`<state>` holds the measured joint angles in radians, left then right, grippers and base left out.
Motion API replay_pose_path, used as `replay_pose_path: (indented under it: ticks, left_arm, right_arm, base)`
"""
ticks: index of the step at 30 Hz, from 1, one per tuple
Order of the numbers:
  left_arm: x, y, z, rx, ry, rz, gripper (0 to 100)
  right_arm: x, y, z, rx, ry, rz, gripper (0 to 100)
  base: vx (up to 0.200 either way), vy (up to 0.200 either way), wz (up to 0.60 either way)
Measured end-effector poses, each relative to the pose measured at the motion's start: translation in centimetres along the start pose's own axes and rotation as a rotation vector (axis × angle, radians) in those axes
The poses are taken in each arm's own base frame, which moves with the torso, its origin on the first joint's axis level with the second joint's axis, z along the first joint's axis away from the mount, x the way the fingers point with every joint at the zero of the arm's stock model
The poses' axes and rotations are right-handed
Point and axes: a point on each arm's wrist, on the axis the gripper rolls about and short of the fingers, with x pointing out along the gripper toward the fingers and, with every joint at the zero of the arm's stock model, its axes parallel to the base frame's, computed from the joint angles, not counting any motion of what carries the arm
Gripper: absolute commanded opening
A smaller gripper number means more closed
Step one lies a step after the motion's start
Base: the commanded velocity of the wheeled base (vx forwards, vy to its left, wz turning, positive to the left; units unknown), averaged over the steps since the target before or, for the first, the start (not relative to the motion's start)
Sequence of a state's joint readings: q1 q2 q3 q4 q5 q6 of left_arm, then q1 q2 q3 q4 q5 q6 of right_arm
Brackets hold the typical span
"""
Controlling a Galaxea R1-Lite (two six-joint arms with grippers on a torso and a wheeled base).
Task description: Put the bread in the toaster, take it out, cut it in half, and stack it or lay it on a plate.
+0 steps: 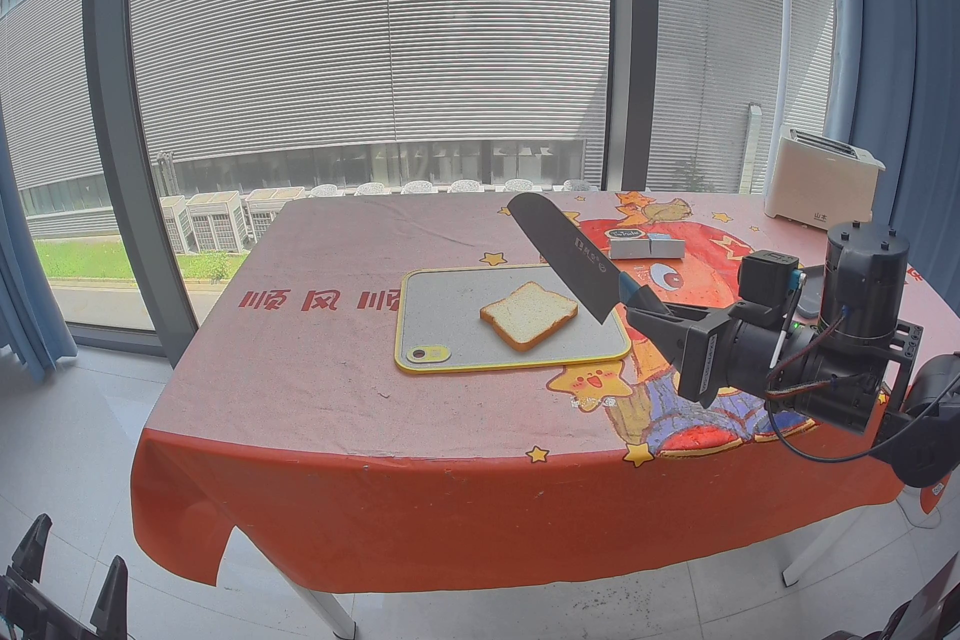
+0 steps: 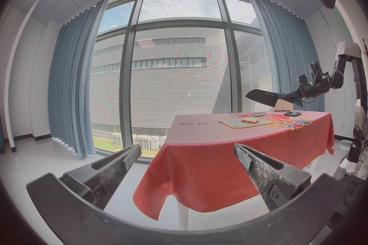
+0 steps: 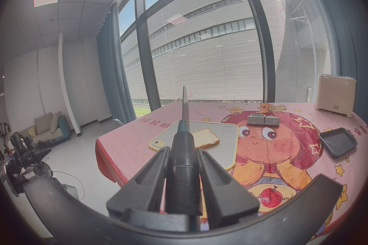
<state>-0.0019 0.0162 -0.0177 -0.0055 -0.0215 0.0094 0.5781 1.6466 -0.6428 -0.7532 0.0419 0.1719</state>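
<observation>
A slice of bread (image 1: 528, 313) (image 3: 205, 138) lies flat on the grey cutting board (image 1: 450, 312) (image 3: 226, 142) with a yellow rim, at the table's middle. My right gripper (image 1: 655, 327) (image 3: 183, 165) is shut on the handle of a black knife (image 1: 575, 257) (image 3: 184, 108), held in the air just right of the bread with the blade raised and pointing toward the window. The cream toaster (image 1: 822, 177) (image 3: 335, 94) stands at the far right corner. A dark plate (image 3: 338, 141) sits on the right side. My left gripper (image 2: 184, 165) (image 1: 65, 572) hangs open, low and left, well off the table.
A small grey box (image 1: 646, 246) (image 3: 263, 120) lies behind the board toward the toaster. The table has a red printed cloth (image 1: 330, 372). Large windows stand right behind the table's far edge.
</observation>
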Motion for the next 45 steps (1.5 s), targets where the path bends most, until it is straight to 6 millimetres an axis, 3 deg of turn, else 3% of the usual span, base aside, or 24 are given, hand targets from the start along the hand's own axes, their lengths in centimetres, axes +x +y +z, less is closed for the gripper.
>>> replay_pose_path:
  ticks: [28, 45]
  left_arm:
    - [0.0, 0.0, 0.0, 0.0, 0.0, 0.001, 100]
    - [0.0, 0.0, 0.0, 0.0, 0.0, 0.001, 100]
  right_arm:
    - [0.4, 0.8, -1.3, -0.037, 0.053, 0.026, 0]
    - [0.5, 1.2, -0.8, -0.079, 0.044, 0.036, 0]
  base:
    - [0.0, 0.0, 0.0]
    - [0.0, 0.0, 0.0]
